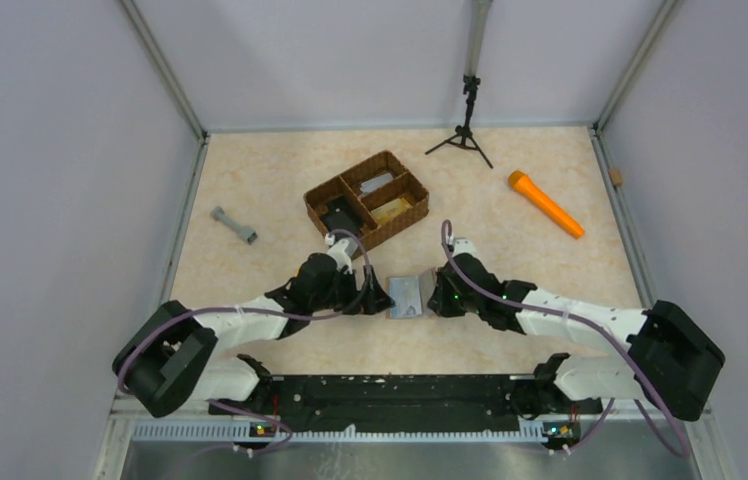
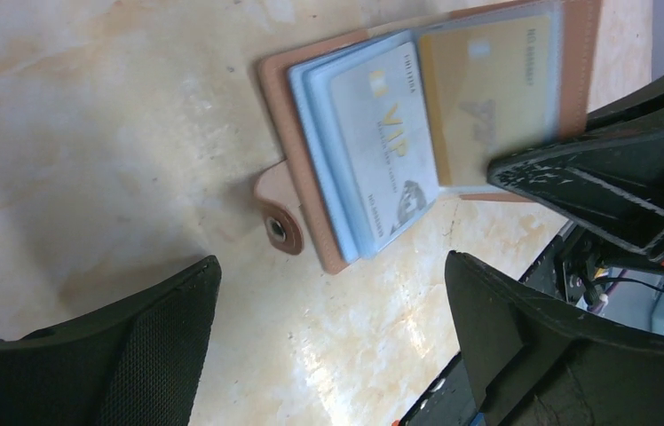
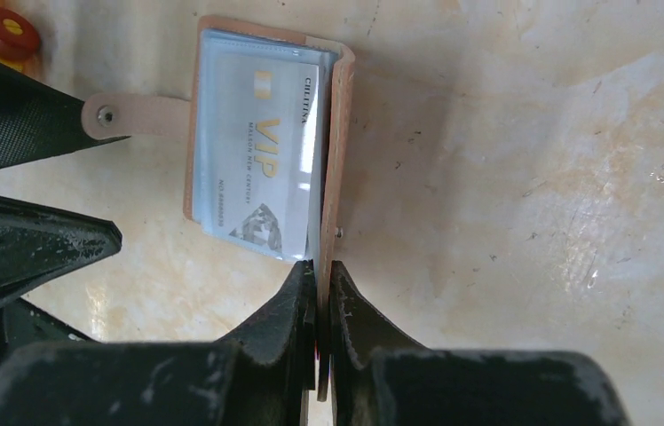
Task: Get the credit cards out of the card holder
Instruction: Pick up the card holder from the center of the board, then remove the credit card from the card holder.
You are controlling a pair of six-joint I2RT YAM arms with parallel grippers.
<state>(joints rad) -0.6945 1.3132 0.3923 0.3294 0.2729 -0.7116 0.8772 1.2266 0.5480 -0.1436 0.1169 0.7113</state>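
Observation:
The tan card holder [image 1: 405, 295] lies open on the table between my two grippers. In the left wrist view its tan border [image 2: 280, 106] frames pale blue sleeves with a silver VIP card [image 2: 386, 142] and a gold card [image 2: 488, 89]. My left gripper [image 2: 330, 266] is open and empty, just short of the holder's snap strap [image 2: 280, 217]. My right gripper [image 3: 322, 271] is shut on the holder's right flap [image 3: 339, 133], which stands on edge beside the VIP card [image 3: 262, 160]. In the top view the left gripper [image 1: 378, 297] and right gripper [image 1: 437, 297] face each other across the holder.
A brown woven three-compartment basket [image 1: 345, 175] stands just behind the grippers. A grey dumbbell-shaped object [image 1: 234, 225] lies at the left, an orange cylinder [image 1: 545, 204] at the right, and a small black tripod [image 1: 464, 125] at the back. Walls enclose the table.

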